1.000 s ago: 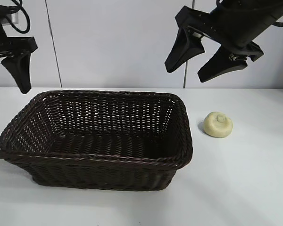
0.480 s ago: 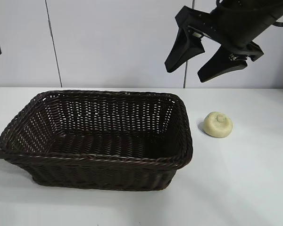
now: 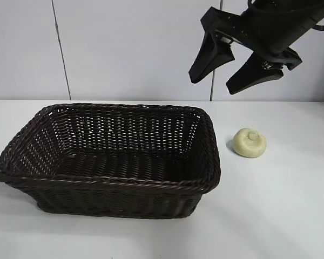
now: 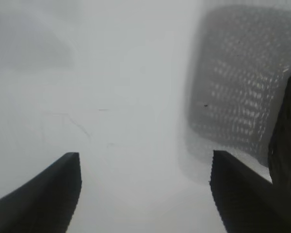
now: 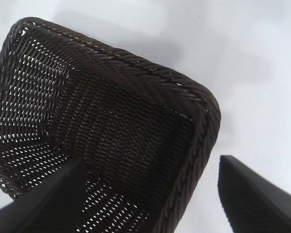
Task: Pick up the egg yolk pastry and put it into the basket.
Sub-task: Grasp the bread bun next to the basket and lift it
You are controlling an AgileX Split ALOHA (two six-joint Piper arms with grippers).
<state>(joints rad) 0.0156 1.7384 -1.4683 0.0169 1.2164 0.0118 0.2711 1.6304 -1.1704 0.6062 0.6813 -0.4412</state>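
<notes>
Resting on the white desk, the egg yolk pastry sits just beside the right short end of the basket, apart from it and not touching the wicker. It is a small pale round bun with a little knob on top, and it stands upright. The basket is dark brown and woven, with a braided rim, and nothing lies inside it.

High above the pastry and the right end of the basket hangs the right hand. Its two black fingers are spread apart and grip nothing, and they point downward at a slant. In the right wrist view the two finger tips frame the corner of the basket from above.

The left hand is out of the exterior view. In its own wrist view its fingers stand wide open with nothing between them, over bare desk, with a dark edge of the basket at one side
</notes>
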